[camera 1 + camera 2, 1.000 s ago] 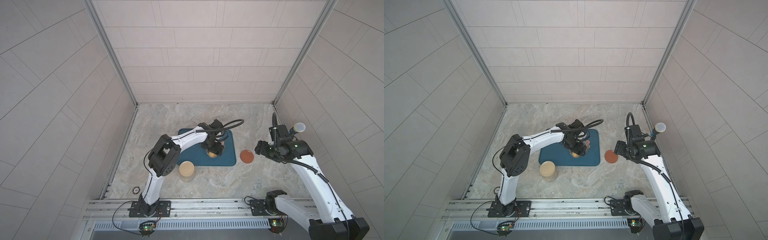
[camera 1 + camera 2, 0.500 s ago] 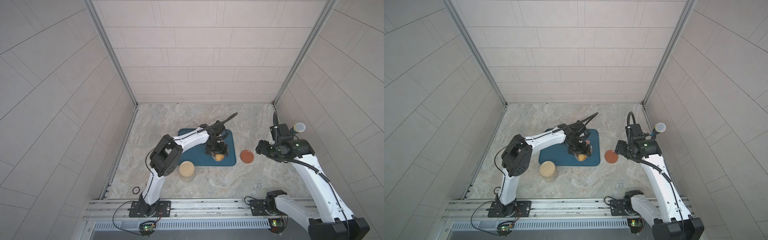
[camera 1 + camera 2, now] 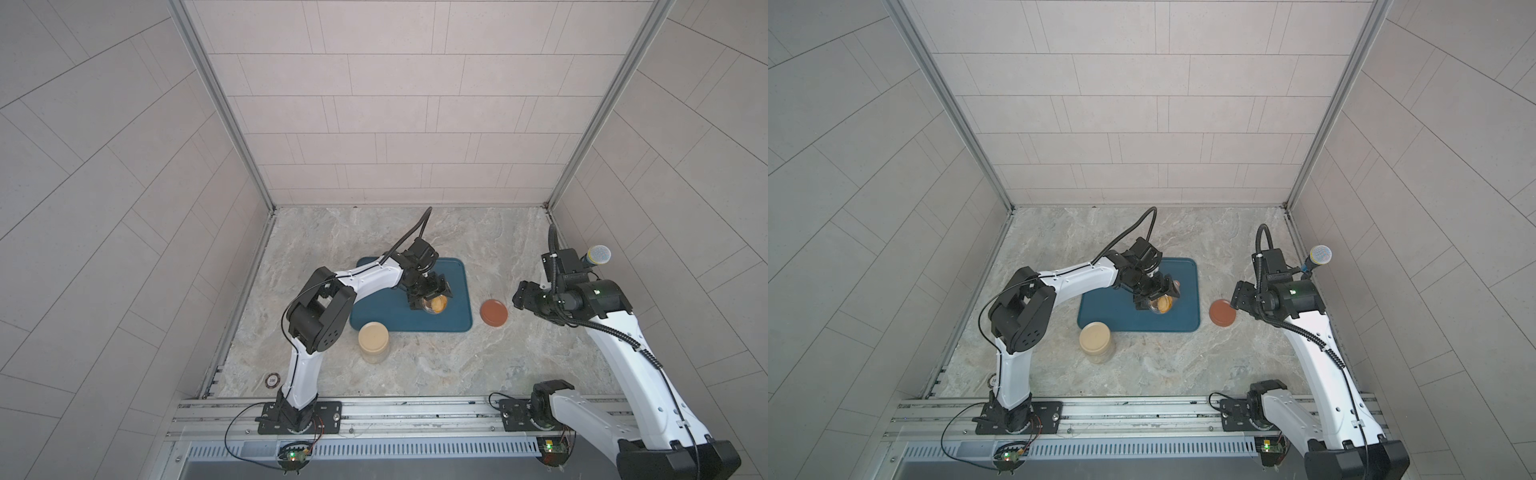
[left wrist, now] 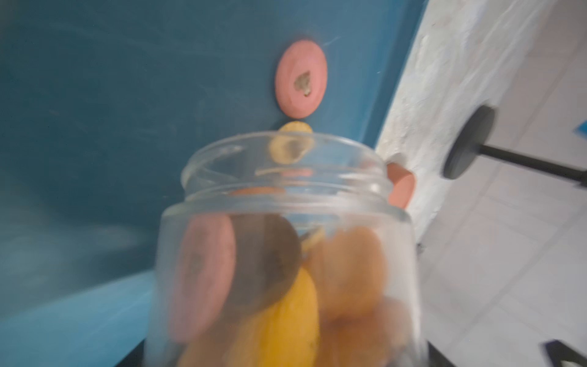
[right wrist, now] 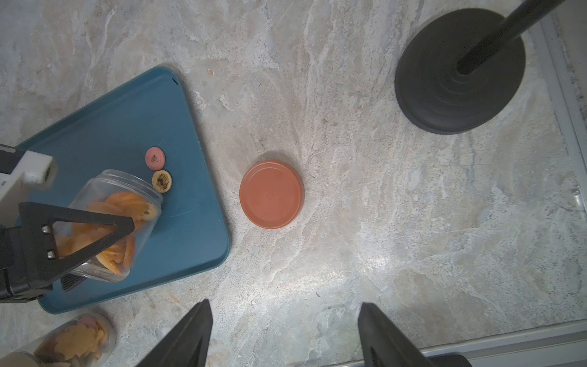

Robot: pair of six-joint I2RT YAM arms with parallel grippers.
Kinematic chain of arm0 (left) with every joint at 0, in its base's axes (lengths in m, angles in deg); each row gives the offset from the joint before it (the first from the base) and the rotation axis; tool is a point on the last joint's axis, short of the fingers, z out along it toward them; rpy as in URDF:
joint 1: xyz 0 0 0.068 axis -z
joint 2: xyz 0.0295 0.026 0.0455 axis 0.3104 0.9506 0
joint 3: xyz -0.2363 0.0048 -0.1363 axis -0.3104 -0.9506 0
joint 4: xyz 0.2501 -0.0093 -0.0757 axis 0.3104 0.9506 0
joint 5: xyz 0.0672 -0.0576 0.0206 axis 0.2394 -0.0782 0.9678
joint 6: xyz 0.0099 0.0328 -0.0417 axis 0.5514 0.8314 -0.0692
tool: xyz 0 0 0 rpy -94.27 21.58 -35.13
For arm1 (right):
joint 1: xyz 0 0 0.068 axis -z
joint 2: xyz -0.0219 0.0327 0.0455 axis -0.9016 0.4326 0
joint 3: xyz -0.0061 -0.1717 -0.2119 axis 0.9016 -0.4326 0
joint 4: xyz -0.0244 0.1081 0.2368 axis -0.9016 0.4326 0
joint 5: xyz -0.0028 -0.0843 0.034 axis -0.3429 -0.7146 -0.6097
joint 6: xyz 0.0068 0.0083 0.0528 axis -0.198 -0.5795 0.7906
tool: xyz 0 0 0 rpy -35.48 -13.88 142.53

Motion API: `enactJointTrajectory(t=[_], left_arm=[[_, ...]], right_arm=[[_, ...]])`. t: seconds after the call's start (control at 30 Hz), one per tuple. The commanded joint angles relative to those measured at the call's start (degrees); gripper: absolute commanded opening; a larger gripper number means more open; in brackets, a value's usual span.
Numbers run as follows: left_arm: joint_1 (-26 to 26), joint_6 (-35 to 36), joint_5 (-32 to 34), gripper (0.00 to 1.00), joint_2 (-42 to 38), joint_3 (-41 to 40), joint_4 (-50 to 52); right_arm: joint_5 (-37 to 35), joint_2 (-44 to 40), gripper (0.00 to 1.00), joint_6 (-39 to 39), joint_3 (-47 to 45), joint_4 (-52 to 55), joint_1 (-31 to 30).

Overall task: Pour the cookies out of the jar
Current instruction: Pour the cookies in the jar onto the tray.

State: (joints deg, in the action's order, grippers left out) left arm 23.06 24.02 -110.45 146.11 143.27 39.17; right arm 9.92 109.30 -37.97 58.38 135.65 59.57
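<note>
- Marble tabletop (image 3: 415,365) inside a pale tiled booth, seen from above in both top views.
- Blue tray (image 3: 382,320) lying flat near the middle of the tabletop, with rounded corners and a low rim.
- Left gripper (image 3: 433,296) over the right half of the tray, jaws partway apart and clamped on the sides of the jar (image 5: 139,190), one black finger (image 5: 79,216) crossing its clear wall in the right wrist view.
- Right gripper (image 5: 284,302) raised above bare marble to the right of the tray, jaws spread wide, holding and touching nothing.
- Second jar (image 3: 374,338) with a beige lid, upright on the marble just off the tray corner nearest the left arm's base.
- Jar itself: clear, lidless, tipped well over, mouth toward the tray's right edge; contact with the tray impossible to tell.
- Orange-red lid (image 5: 271,193) flat on the marble just beside the tray's right edge.
- Cookies (image 5: 127,206), mostly golden-orange, heaped inside the tilted jar up to its mouth; blurred in the left wrist view.
- Pink cookie (image 5: 155,158) and golden cookie (image 5: 162,181) with a dark centre, out on the tray just past the jar mouth, close beside each other.
</note>
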Motion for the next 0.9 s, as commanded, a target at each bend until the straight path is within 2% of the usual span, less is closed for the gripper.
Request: enactJointTrajectory(t=[0.0, 0.03, 0.07, 0.1, 0.2, 0.33, 0.4, 0.43, 0.47, 0.5, 0.6, 0.73, 0.87], left_arm=[[-0.5, -15.8, -3.9, 0.00, -1.4, -8.7, -18.0], [-0.8, -20.2, -5.0, 0.00, -1.4, -10.7, -22.2], [-0.7, -25.7, -6.2, 0.00, -1.1, -12.9, -30.6], [-0.6, -28.3, -6.3, 0.00, -1.0, -13.7, -35.5], [-1.1, -21.6, -3.5, 0.00, -0.9, -11.0, -23.3], [-0.7, -23.8, -2.7, 0.00, -3.5, -12.5, -25.0], [-0.8, -21.4, 0.8, 0.00, -4.6, -12.8, -21.8], [-1.5, -21.8, 0.2, 0.00, -3.6, -12.5, -18.3], [-1.6, -25.6, -2.4, 0.00, -3.4, -13.9, -22.9], [-1.2, -29.0, -3.0, 0.00, -4.6, -16.1, -31.8], [-1.3, -24.1, -0.1, 0.00, -7.1, -14.0, -23.3], [-0.8, -26.7, -4.0, 0.00, -7.9, -13.9, -36.7], [-0.9, -26.2, -4.1, 0.00, -9.8, -14.5, -36.0]], right_arm=[[-0.9, -0.7, 0.77, 0.1, 1.6, 1.4, 0.3], [-1.1, -0.6, 0.77, 0.0, 1.7, 1.5, 0.3], [-1.2, -0.5, 0.77, -0.2, 1.8, 1.8, 0.4], [-1.1, -0.6, 0.77, -0.3, 1.7, 1.9, 0.4], [-1.6, -0.5, 0.77, -0.4, 1.0, 1.4, 0.4], [-1.2, -0.5, 0.77, -0.4, 1.1, 1.5, 0.5], [-1.8, -0.8, 0.77, -0.6, 1.4, 1.5, 0.5], [-1.9, -0.7, 0.77, -0.6, 1.2, 1.3, 0.6], [-1.7, -0.3, 0.77, -0.6, 1.4, 1.2, 0.5], [-1.2, 0.1, 0.77, -0.6, 1.7, 1.3, 0.5], [-1.3, -0.1, 0.77, -0.4, 1.5, 1.0, 0.6], [-1.2, -0.1, 0.77, -0.6, 1.3, 0.8, 0.5], [-1.3, -0.7, 0.77, -0.4, 1.0, 0.8, 0.6]])
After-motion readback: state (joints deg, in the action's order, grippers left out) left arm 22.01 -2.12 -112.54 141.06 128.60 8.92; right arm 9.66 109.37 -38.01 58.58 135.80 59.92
